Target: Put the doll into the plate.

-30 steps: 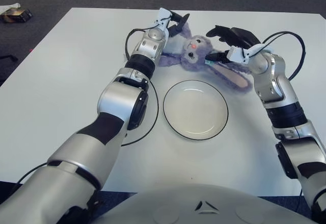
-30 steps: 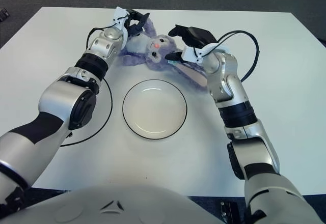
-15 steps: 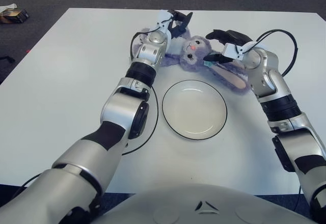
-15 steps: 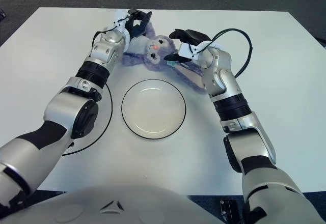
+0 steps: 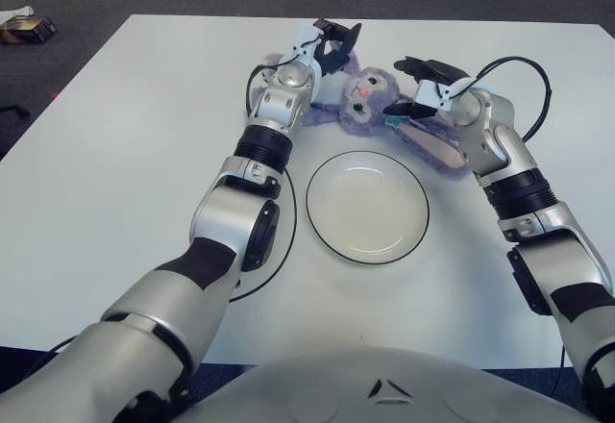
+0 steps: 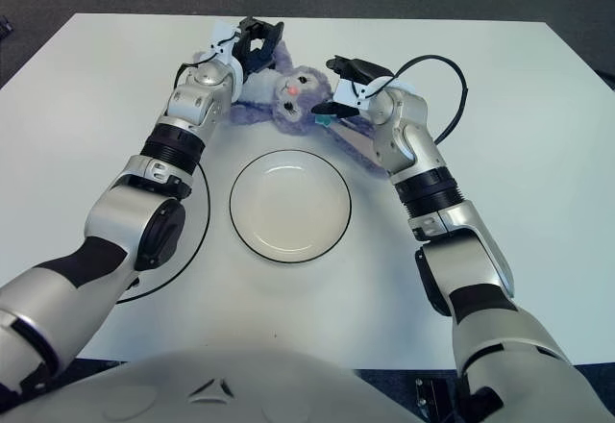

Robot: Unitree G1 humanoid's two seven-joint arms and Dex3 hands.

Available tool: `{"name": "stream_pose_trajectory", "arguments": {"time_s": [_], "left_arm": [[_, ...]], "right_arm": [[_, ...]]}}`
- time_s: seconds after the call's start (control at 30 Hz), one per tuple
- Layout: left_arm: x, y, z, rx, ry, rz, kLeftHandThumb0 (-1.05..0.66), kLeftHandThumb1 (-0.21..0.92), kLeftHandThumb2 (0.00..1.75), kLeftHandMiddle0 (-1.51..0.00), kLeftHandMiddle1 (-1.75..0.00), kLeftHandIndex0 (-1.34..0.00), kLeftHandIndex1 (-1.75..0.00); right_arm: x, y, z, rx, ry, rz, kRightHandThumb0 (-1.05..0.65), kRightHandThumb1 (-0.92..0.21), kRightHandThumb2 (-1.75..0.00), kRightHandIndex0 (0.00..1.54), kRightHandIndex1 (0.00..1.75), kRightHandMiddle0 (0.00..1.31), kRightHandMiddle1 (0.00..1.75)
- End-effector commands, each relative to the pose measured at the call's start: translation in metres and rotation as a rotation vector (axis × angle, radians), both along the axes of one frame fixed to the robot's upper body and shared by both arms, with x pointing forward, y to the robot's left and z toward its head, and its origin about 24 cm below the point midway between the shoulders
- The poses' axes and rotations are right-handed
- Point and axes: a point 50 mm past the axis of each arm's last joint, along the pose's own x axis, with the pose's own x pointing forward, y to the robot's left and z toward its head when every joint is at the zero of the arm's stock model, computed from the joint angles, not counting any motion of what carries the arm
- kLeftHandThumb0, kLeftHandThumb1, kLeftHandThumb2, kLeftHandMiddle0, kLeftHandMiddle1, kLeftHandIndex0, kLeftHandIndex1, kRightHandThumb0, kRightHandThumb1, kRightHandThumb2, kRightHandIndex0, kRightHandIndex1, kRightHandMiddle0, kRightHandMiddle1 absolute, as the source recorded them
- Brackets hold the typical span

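Note:
A purple plush bunny doll (image 5: 360,99) lies on the white table beyond the plate, one long ear trailing toward the right (image 5: 437,146). The white plate (image 5: 367,210) with a dark rim sits nearer to me and holds nothing. My left hand (image 5: 336,40) hovers at the doll's upper left, its dark fingers partly curled over the doll's far arm. My right hand (image 5: 413,87) is at the doll's right side, with fingers spread above the head and the thumb low beside it. Neither hand has closed on the doll.
A black cable loop (image 5: 288,236) lies on the table left of the plate, under my left arm. Another cable (image 5: 540,82) arcs off my right forearm. The table's far edge runs just behind the doll. A small object (image 5: 27,27) lies on the floor far left.
My right hand has slid left and away from me, closer to the doll's head. My left hand has shifted slightly right over the doll's far arm. The doll has hardly moved.

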Motion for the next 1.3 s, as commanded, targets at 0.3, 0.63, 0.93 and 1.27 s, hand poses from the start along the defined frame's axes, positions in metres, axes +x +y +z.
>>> {"name": "stream_pose_trajectory", "arguments": {"time_s": [0.3, 0.63, 0.93, 1.27], "left_arm": [[-0.005, -0.001, -0.010, 0.009, 0.043, -0.019, -0.01, 0.92, 0.54, -0.14, -1.71, -0.13, -1.70], [-0.008, -0.003, -0.009, -0.066, 0.076, -0.038, -0.01, 0.92, 0.50, -0.28, -1.70, -0.08, -1.61], [-0.010, -0.005, -0.008, -0.091, 0.098, -0.033, -0.01, 0.92, 0.46, -0.30, -1.70, -0.16, -1.54], [-0.010, -0.005, -0.007, -0.084, 0.105, -0.015, -0.01, 0.92, 0.46, -0.27, -1.74, -0.20, -1.48]], "right_arm": [[0.010, 0.011, -0.004, 0.006, 0.012, -0.009, -0.80, -0.92, -0.18, 0.00, 0.00, 0.04, 0.04], [0.020, 0.021, -0.013, -0.028, 0.044, -0.033, -0.81, -0.92, -0.12, 0.00, 0.00, 0.02, 0.02], [0.023, 0.039, -0.015, -0.186, 0.095, 0.114, -0.88, -0.92, -0.27, 0.00, 0.00, 0.00, 0.01], [0.021, 0.034, -0.021, 0.046, 0.126, 0.104, -0.87, -0.92, -0.32, 0.00, 0.00, 0.00, 0.01]]}}
